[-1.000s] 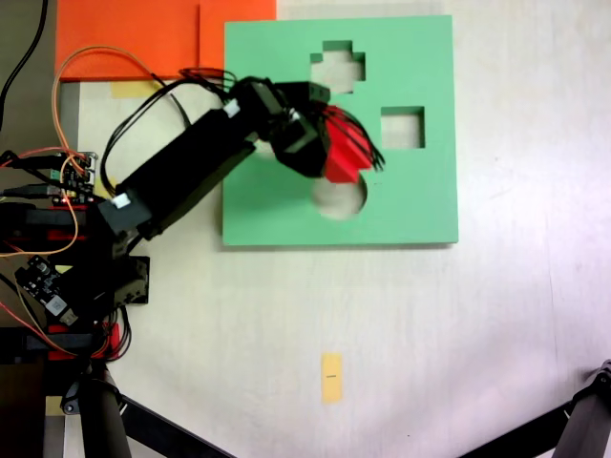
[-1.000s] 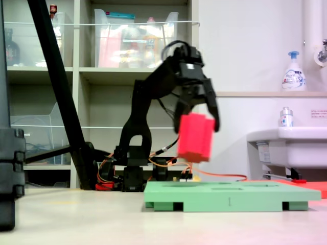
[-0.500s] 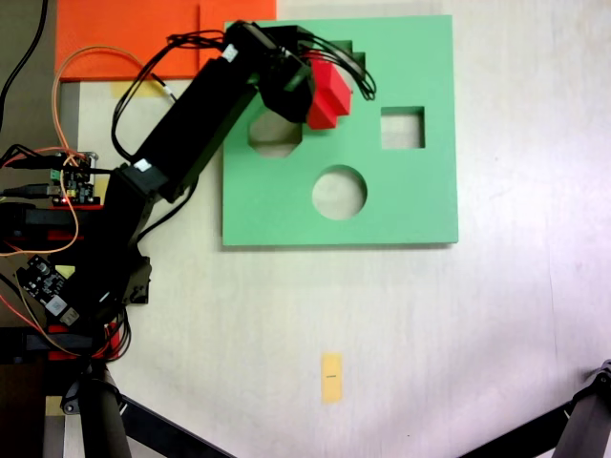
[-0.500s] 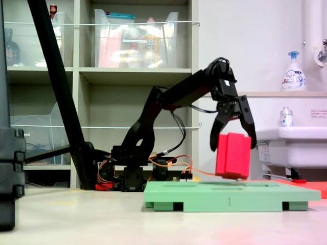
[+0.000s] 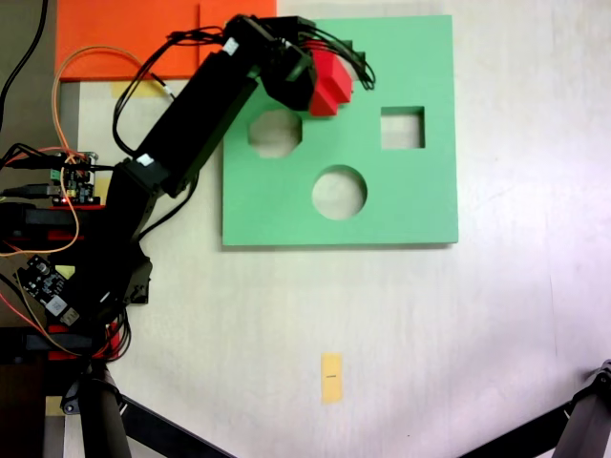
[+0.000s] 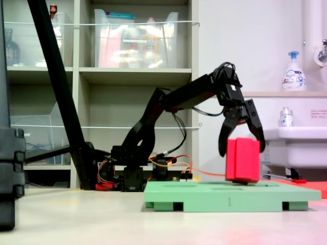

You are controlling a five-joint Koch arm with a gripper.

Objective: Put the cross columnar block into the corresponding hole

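We see that over the last second the gripper (image 6: 242, 145) has swung the cross columnar block (image 6: 243, 160) away from the round cutout (image 5: 339, 192), across the green foam board (image 5: 420, 200), and lowered it toward the far edge nearest the orange mat (image 5: 124, 33). A second ago the block hung high and tilted in the second exterior view; now it stands nearly upright with its underside at or just above the board's top face. The jaws are clamped on the block's upper part, one finger on each side, so it is firmly held and not yet let go. We judge this to be the final approach: the block now sits over the spot where the corresponding hole opened a second ago, and what remains is to line up its arms with the hole, press it down and release. The hole itself is hidden in the first exterior view by the block and gripper, so we cannot tell whether the plus shapes are aligned. From the second exterior view we cannot make out whether the block has begun to enter or merely rests on the surface. The octagonal cutout (image 5: 276, 133) and square cutout (image 5: 402, 128) lie open and untouched.
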